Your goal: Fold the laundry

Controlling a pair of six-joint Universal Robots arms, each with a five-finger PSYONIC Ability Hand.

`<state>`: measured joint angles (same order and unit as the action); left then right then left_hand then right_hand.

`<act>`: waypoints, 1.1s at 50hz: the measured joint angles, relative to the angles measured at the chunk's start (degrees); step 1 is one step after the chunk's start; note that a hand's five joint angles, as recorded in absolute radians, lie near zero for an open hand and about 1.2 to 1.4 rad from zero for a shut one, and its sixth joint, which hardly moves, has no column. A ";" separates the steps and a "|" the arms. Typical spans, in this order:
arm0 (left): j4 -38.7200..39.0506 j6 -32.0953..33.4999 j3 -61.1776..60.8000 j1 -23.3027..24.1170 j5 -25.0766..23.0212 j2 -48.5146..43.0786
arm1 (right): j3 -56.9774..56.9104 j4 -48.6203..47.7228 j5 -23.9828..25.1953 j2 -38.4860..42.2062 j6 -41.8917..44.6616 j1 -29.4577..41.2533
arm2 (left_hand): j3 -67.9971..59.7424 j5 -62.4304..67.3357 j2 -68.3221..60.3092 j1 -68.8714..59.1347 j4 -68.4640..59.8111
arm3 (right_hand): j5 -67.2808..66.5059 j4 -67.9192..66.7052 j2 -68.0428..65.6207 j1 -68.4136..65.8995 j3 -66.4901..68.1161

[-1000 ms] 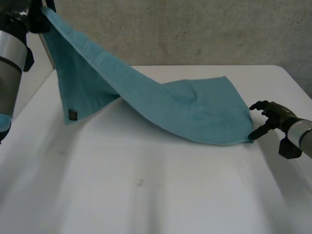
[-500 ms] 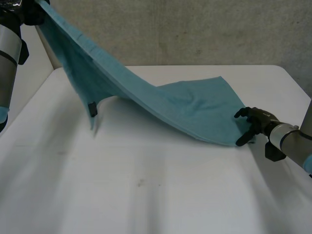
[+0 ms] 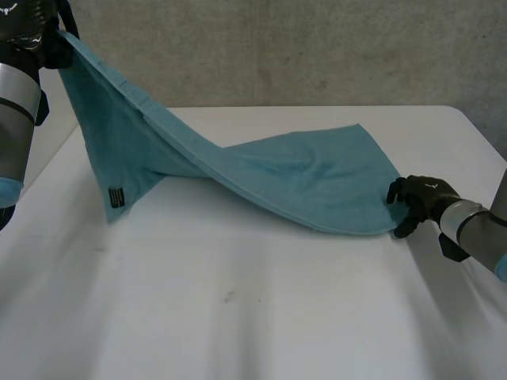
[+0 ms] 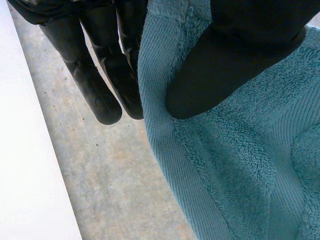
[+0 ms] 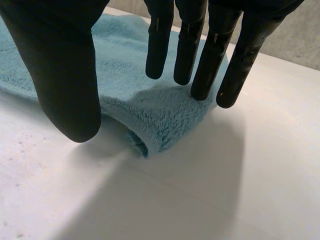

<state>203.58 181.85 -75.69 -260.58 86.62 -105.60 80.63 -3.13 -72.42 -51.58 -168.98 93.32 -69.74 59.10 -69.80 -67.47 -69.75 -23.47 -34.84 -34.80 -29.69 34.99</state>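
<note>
Over at the left, the left arm [image 3: 16, 103] reaches up high, and the left hand [image 3: 28, 28] holds one corner of the teal towel [image 3: 317, 178] well above the table [image 3: 238, 317]. Close up, that left hand [image 4: 235, 60] has its thumb pressed onto the towel [image 4: 240, 170] near its hemmed edge, with the fingers behind the cloth, so the corner is pinched. From there the towel hangs and slopes down to the right. One loose corner dangles to the tabletop, showing a small dark label [image 3: 116, 196]. Further right the cloth lies on the white surface, its far end spread flat before the grey wall [image 3: 317, 47].

At the towel's near right corner sits the right hand [image 3: 420, 198]. Seen from its wrist, the right hand [image 5: 65, 75] is spread wide — fingers straight, their tips at the fluffy cloth, the thumb held apart on the other side. The rounded corner of the towel [image 5: 150, 115] lies on the table between thumb and fingers — not pinched.
</note>
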 measured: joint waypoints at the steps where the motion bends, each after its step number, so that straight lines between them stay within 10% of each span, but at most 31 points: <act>1: 0.00 0.00 0.00 -0.01 0.02 -0.01 | -0.42 -0.08 -0.02 0.24 -0.06 0.06 | 0.00 0.00 0.00 0.00 0.00 | -0.33 -0.37 -0.36 -0.33 0.32; 13: -0.05 0.02 -0.11 -0.74 -0.03 0.04 | -4.94 0.29 -0.15 3.73 0.09 0.09 | 0.00 0.00 0.00 0.00 0.01 | -3.09 -3.18 -3.36 -2.93 3.14; 22: -0.04 0.05 -0.36 -1.31 -0.03 0.02 | -9.27 1.42 -0.40 4.98 1.03 -0.07 | 0.00 0.00 0.00 0.00 0.01 | -32.42 -32.95 -32.52 -26.37 32.49; 40: -0.80 0.11 -2.25 -1.34 0.04 -0.51 | -15.89 11.31 3.95 -12.27 -0.35 -2.27 | 0.00 0.00 0.00 0.00 0.01 | -32.72 -33.23 -32.52 -26.37 32.67; 55: -0.64 0.15 -4.96 -1.24 0.13 -1.35 | -13.15 15.34 6.47 -1.69 0.67 -4.37 | 0.00 0.14 0.00 0.00 0.01 | -31.87 -30.19 -30.27 -26.16 30.14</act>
<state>202.94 182.00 -80.65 -261.83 86.75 -106.95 67.48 12.21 -65.95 -53.27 -168.32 88.95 -69.74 59.24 -69.80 -67.47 -69.74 -55.34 -65.02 -65.07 -55.85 65.13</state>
